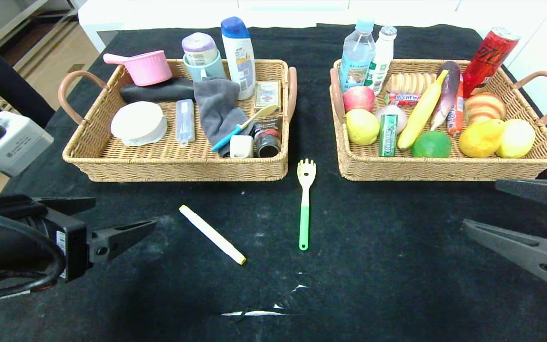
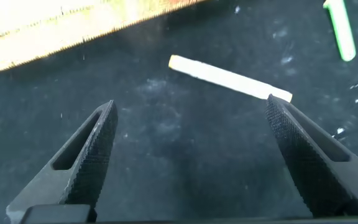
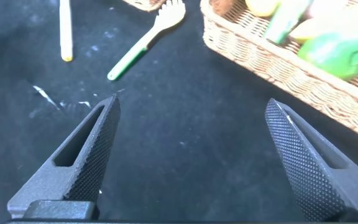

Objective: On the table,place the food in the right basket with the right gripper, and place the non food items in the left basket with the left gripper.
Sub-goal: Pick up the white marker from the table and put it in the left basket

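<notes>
- Two items lie loose on the counter between the baskets and the robot: a pale yellow stick and a green-handled fork.
- Stick: long axis runs diagonally, its far end toward the left basket and its near, yellow-tipped end toward the middle of the counter; it lies flat, well apart from the fork.
- Fork: long axis runs nearly straight away from the robot, cream tines pointing at the gap between the baskets, green handle end toward the robot.
- Left pincer hovers well above the counter at the near left, wide open and holding nothing; its wrist view shows the stick just beyond the fingertips.
- Right pincer hovers well above the counter at the near right, also spread wide and holding nothing, close to the right basket.
- Left basket is filled with household goods such as a shampoo bottle and a grey cloth; the right basket holds fruit, drinks and snacks, among them a banana.
- Counter is covered in black cloth, scuffed with white marks; white furniture stands behind it.
</notes>
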Controlling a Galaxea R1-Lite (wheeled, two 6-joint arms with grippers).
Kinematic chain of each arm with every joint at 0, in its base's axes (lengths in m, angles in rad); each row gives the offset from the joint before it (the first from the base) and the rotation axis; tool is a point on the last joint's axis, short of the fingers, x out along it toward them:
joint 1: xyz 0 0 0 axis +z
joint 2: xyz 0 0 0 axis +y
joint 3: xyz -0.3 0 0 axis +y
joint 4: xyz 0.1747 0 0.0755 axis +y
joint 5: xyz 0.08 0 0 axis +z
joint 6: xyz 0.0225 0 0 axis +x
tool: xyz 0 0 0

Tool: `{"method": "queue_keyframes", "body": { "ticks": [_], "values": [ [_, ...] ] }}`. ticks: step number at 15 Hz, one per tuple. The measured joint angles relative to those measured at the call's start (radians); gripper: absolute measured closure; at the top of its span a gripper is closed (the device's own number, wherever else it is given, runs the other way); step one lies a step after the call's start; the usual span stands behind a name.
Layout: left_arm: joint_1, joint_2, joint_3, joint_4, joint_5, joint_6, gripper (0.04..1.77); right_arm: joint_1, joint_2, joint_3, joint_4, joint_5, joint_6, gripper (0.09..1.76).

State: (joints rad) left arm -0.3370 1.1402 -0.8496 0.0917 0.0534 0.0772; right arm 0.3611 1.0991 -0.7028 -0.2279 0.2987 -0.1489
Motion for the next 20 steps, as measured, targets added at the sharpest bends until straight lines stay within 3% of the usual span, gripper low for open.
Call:
{"method": "queue_keyframes", "body": {
  "ticks": [6,9,12,16,20],
  "values": [
    [-0.020,0.017,-0.028,0.029,0.014,-0.004,0.09,-0.008,0.003,-0.004,-0.001,-0.001,0.000,0.15],
    [-0.037,0.041,-0.094,0.083,0.046,-0.050,0.09,-0.009,0.003,-0.004,0.000,-0.002,0.000,0.15],
    [-0.085,0.100,-0.232,0.218,0.090,-0.174,0.09,-0.009,0.003,-0.004,-0.001,-0.002,0.000,0.15],
    [-0.116,0.214,-0.370,0.365,0.101,-0.334,0.09,-0.009,0.001,-0.006,0.000,-0.002,0.001,0.15],
    [-0.129,0.350,-0.480,0.540,0.111,-0.564,0.09,-0.010,0.002,-0.006,0.000,-0.002,0.001,0.15]
  ]
}}
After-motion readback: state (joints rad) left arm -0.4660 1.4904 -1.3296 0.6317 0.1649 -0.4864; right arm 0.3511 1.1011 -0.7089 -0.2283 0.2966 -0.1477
